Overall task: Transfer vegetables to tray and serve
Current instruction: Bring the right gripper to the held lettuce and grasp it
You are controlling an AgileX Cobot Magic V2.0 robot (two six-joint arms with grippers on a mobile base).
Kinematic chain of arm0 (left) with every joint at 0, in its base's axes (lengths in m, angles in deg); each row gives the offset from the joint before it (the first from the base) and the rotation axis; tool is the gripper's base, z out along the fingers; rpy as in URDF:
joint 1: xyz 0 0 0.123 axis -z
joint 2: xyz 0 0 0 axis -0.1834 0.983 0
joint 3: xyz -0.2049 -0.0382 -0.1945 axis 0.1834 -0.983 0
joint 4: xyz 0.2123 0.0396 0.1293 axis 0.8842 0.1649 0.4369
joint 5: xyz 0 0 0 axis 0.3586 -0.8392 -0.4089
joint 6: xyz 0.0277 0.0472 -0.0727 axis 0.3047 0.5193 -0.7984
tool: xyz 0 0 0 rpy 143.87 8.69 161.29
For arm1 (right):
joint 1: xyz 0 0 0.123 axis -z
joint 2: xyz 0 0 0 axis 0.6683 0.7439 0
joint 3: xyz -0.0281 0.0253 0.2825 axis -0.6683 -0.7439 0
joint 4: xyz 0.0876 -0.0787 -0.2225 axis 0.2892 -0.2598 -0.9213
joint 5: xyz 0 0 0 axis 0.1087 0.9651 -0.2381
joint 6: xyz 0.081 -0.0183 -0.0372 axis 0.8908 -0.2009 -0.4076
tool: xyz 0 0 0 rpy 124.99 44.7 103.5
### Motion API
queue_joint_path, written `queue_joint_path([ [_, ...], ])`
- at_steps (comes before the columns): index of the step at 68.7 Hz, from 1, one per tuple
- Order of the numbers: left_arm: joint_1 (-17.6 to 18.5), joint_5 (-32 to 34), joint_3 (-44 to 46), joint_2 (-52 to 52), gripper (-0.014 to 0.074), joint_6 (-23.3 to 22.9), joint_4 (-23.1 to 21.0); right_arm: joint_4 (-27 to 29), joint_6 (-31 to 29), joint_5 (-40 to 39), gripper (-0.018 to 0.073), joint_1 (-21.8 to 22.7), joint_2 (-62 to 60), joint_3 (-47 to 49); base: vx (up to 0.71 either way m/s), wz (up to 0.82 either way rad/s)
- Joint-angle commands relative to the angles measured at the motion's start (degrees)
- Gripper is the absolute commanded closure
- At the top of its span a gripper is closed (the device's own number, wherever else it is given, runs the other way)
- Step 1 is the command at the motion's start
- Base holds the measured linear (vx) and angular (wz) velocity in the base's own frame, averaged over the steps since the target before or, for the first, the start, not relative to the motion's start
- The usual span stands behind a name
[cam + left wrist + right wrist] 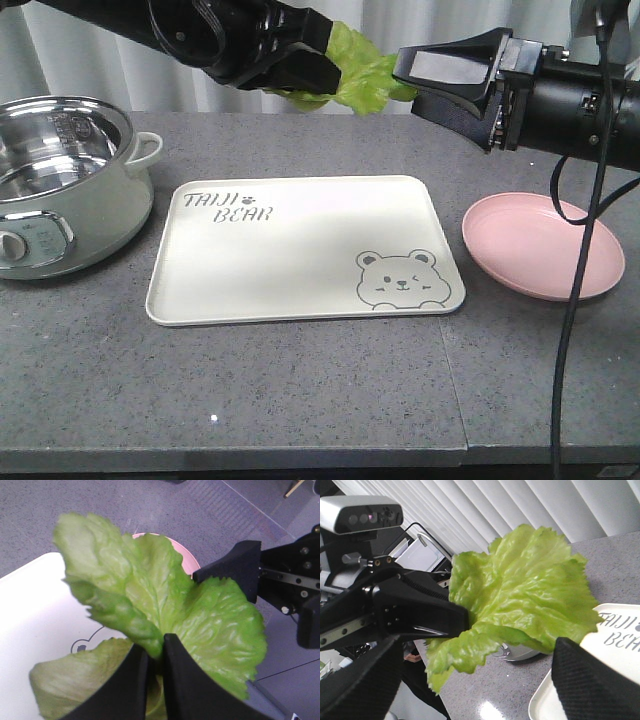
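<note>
The vegetables [360, 68] are crinkly green lettuce leaves hanging in the air above the far edge of the tray [300, 250]. My left gripper [325, 80] reaches in from the upper left and is shut on their stems. In the left wrist view its black fingers [185, 680] pinch the leaves [150, 595] between them. My right gripper [405, 82] comes in from the right, open, with its fingertips just at the leaves' right side. In the right wrist view the lettuce's near edge already reaches in between its spread fingertips. The cream tray carries nothing.
A metal electric pot [60, 180] with a pale green body stands at the left of the grey table [300, 400]. A round pink plate [540, 245] lies right of the tray. A black cable [580, 300] hangs from my right arm over the plate.
</note>
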State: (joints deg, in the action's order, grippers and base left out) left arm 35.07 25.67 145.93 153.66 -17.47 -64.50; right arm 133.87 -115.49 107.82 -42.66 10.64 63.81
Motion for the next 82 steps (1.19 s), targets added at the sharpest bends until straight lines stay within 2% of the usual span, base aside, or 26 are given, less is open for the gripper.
queue_joint_path([
  [1,0.88,3.15,1.82,-2.54,0.0605,0.22,-2.81,6.38,-0.54,0.39,-0.0022,0.1,-1.82,1.91,0.0,0.0],
  [33,1.47,7.69,1.82,-2.54,0.0605,0.39,-2.55,6.38,2.91,-2.31,-0.0022,0.1,-1.82,1.81,0.0,0.0],
  [48,1.47,7.19,1.82,-2.54,0.0605,0.39,-2.79,6.38,4.02,-2.67,-0.0022,0.1,-1.82,1.81,0.0,0.0],
  [62,1.55,5.6,1.82,-2.54,0.0605,0.39,-4.9,6.38,3.85,-2.79,-0.0022,0.1,-1.82,1.87,0.0,0.0],
  [82,4.69,4.64,1.82,-2.19,0.0605,0.6,-4.66,6.38,3.66,-2.79,-0.0022,0.1,-1.82,1.87,0.0,0.0],
])
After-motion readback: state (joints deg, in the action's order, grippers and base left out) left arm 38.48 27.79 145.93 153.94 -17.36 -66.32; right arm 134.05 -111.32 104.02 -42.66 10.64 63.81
